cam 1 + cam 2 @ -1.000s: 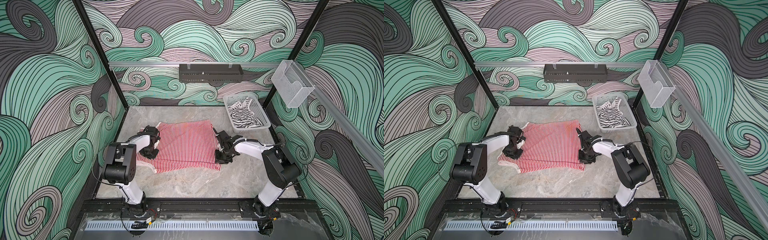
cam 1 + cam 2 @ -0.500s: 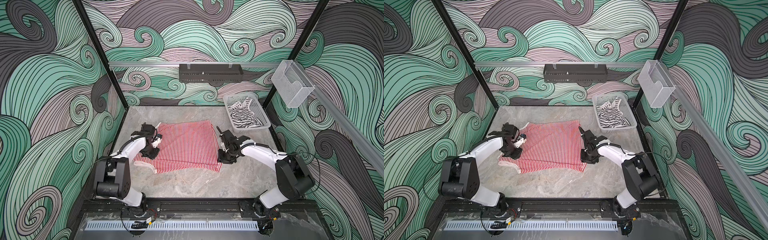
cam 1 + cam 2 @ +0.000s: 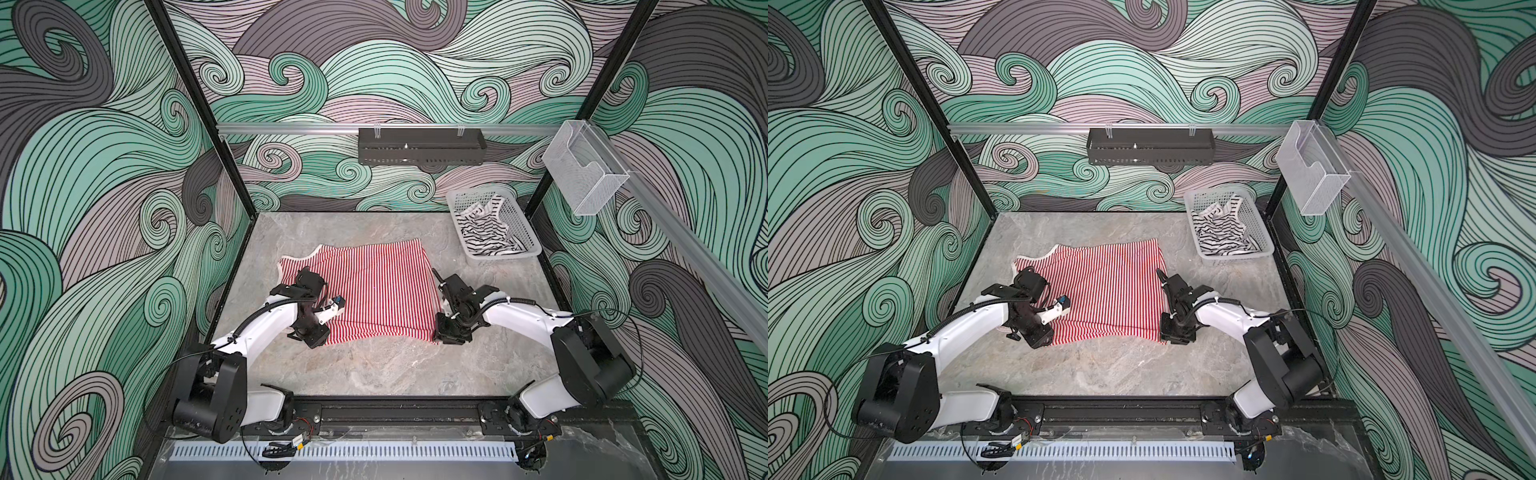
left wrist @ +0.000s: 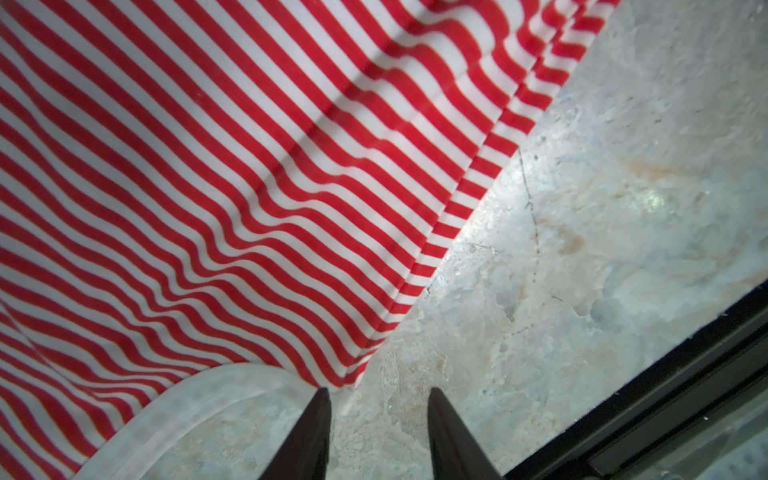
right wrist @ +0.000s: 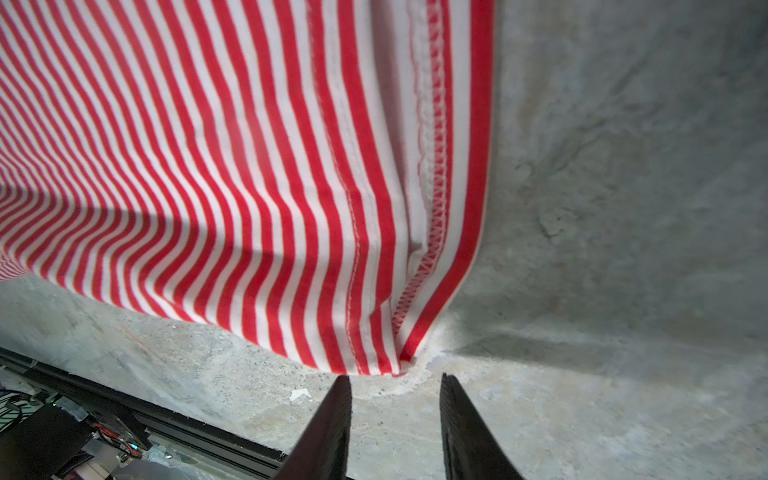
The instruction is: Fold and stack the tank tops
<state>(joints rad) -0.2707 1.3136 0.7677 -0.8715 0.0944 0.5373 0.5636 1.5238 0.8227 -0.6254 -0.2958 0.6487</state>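
The red-and-white striped tank top (image 3: 374,291) (image 3: 1108,291) lies spread flat on the marble table. My left gripper (image 3: 311,337) (image 3: 1038,338) sits at its front left corner. In the left wrist view it (image 4: 379,395) is open, and the cloth's corner (image 4: 345,374) ends just beyond the fingertips. My right gripper (image 3: 451,334) (image 3: 1177,334) sits at the front right corner. In the right wrist view it (image 5: 395,378) is also open, with the hem corner (image 5: 386,361) just past the tips. The black-striped tank top (image 3: 484,232) (image 3: 1221,232) lies crumpled in the basket.
The white perforated basket (image 3: 505,253) (image 3: 1237,256) stands at the back right of the table. A black tray (image 3: 422,146) hangs on the back rail and a clear bin (image 3: 584,172) on the right rail. The black front rail (image 3: 399,409) borders the table.
Both grippers have moved along the red-striped top's sides toward the front of the table and now sit at its front corners. The garment itself has barely shifted.
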